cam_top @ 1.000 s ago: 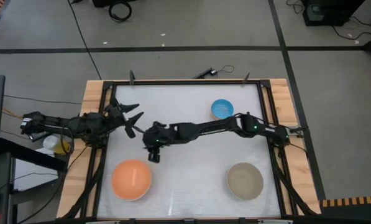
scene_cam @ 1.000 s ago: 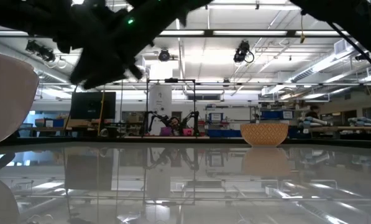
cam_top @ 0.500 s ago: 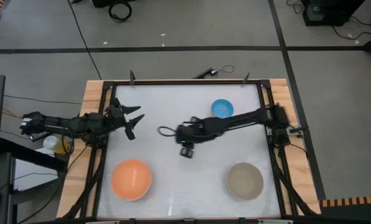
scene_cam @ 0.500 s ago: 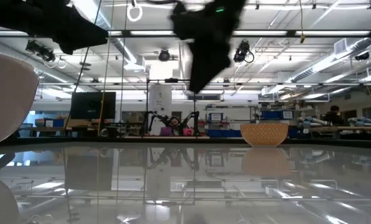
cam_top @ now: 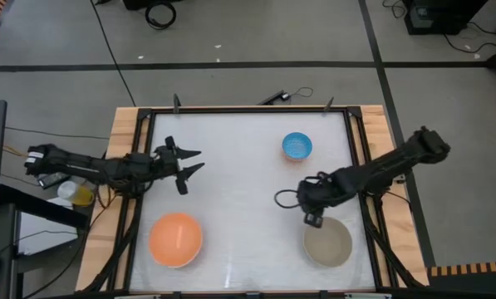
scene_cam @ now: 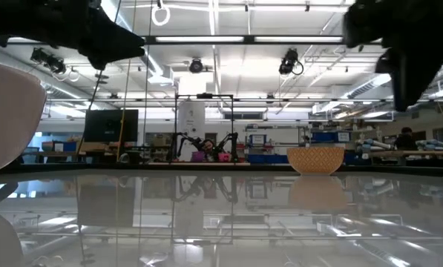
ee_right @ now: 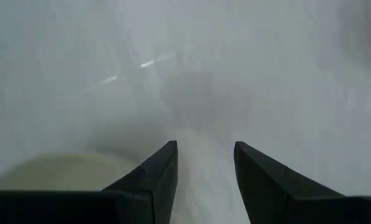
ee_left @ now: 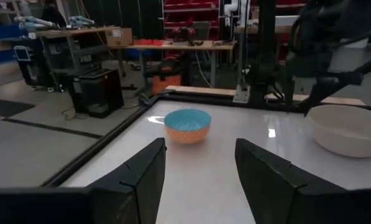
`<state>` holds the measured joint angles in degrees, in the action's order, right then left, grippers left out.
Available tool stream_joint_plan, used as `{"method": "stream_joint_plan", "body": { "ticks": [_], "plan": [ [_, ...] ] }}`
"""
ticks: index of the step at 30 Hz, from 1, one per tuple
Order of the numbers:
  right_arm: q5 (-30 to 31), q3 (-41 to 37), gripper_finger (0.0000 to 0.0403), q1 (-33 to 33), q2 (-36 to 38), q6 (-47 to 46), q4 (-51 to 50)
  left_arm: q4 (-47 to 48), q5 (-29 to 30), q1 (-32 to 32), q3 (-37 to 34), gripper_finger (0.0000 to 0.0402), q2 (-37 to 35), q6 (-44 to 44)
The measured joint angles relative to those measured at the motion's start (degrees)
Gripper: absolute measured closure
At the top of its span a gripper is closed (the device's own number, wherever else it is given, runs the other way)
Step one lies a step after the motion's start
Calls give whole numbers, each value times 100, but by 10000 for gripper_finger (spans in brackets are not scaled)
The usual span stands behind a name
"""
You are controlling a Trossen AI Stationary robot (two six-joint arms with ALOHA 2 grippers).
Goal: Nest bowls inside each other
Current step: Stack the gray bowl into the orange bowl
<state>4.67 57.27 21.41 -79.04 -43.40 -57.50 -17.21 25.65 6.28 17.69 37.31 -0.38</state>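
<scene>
Three bowls lie apart, none nested: the grey-beige bowl (cam_top: 327, 242), the blue bowl (cam_top: 297, 145) beyond it, the orange bowl (cam_top: 176, 239) far across. The right gripper (cam_top: 312, 218), fingers parted and empty, hangs by the grey-beige rim, likely to grasp it; the left gripper (cam_top: 187, 162) waits wide

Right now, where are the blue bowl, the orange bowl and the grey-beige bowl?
blue bowl (cam_top: 297, 145): high view, middle of its inside.
orange bowl (cam_top: 175, 239): high view, middle of its inside.
grey-beige bowl (cam_top: 328, 243): high view, middle of its inside.
</scene>
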Motion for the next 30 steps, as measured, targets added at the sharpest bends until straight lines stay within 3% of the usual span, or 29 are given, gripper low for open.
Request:
{"method": "stream_joint_plan", "body": {
  "ticks": [9, 14, 22, 25, 30],
  "plan": [
    [-772, -263, 239, 702, 351, -384, -580, -651, -366, -4, 91, 205, 864, -322],
    [-711, -353, 239, 1016, 337, -511, -400, -655, -405, 31, 320, 205, 1326, -430],
    [-655, -1241, 246, 1163, 330, -1179, 77, -651, -405, 39, 752, 205, 2117, -469],
    [-571, -1498, 280, 1163, 328, -1305, 366, -648, -580, 39, 876, 205, 2354, -526],
    [-249, -1445, 385, 964, 340, -766, 1091, -415, -647, 98, 1268, 205, 2929, -760]
  ]
}}
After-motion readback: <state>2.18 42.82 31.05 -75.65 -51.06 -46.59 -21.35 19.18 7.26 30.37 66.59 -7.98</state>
